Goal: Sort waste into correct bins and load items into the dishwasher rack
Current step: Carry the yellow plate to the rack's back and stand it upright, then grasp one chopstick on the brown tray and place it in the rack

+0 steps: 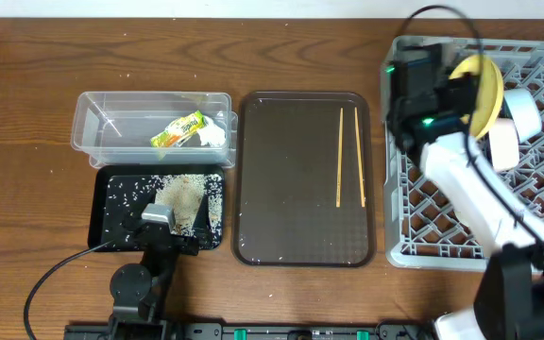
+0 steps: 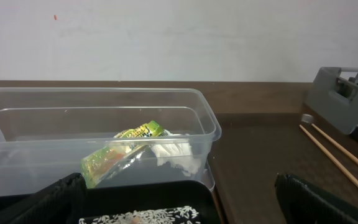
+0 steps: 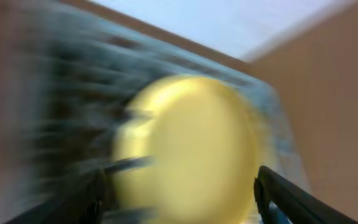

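The clear tub holds the snack wrapper and the white tissue; both also show in the left wrist view, wrapper and tissue. The black tray holds scattered rice. My left gripper is open and empty over this tray. Two chopsticks lie on the brown serving tray. The yellow plate stands on edge in the grey rack. My right gripper is open beside it, and the blurred plate shows between the fingers.
The brown serving tray lies between the bins and the rack. Two pale rounded vessels stand in the rack right of the plate. In the left wrist view, the rack corner and the chopsticks are at the right.
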Robot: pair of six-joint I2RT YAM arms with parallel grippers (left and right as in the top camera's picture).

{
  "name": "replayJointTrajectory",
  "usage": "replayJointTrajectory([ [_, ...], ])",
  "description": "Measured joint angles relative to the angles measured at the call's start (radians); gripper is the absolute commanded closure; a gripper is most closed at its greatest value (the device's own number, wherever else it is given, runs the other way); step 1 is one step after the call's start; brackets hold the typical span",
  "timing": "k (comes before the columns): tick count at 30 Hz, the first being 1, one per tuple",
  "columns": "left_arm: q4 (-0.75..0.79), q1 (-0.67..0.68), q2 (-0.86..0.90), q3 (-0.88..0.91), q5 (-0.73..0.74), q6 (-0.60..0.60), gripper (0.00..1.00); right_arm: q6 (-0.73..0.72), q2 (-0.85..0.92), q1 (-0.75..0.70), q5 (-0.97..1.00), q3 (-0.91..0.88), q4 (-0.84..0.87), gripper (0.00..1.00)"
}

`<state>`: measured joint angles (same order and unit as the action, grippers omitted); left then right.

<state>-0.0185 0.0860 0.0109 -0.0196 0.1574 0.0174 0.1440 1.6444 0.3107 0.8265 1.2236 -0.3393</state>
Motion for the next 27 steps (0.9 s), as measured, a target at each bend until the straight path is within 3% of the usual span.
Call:
replayJointTrajectory([
  [6,0.000,0.000,0.000,0.000,0.000,0.000,0.01,-0.228,-0.053,0.158,-0.531,0.005,-0.169,0.39],
  [9,0.000,0.000,0.000,0.000,0.000,0.000,0.01,-0.368,-0.006,0.208,-0.692,0.006,-0.253,0.42],
  [12,0.000,0.000,0.000,0.000,0.000,0.000,0.01,-0.512,0.099,0.240,-0.723,0.006,-0.310,0.51],
  [16,0.000,0.000,0.000,0.000,0.000,0.000,0.01,-0.620,0.229,0.238,-0.704,0.005,-0.307,0.55],
  [18,0.000,0.000,0.000,0.000,0.000,0.000,0.01,-0.652,0.276,0.229,-0.698,0.004,-0.292,0.63],
  [21,0.000,0.000,0.000,0.000,0.000,0.000,0.01,-0.682,0.306,0.222,-0.703,0.004,-0.289,0.88],
  [23,0.000,0.000,0.000,0.000,0.000,0.000,0.01,-0.693,0.311,0.221,-0.700,0.004,-0.291,0.99],
  [27,0.000,0.000,0.000,0.000,0.000,0.000,0.01,-0.708,0.306,0.215,-0.703,0.005,-0.297,0.99],
])
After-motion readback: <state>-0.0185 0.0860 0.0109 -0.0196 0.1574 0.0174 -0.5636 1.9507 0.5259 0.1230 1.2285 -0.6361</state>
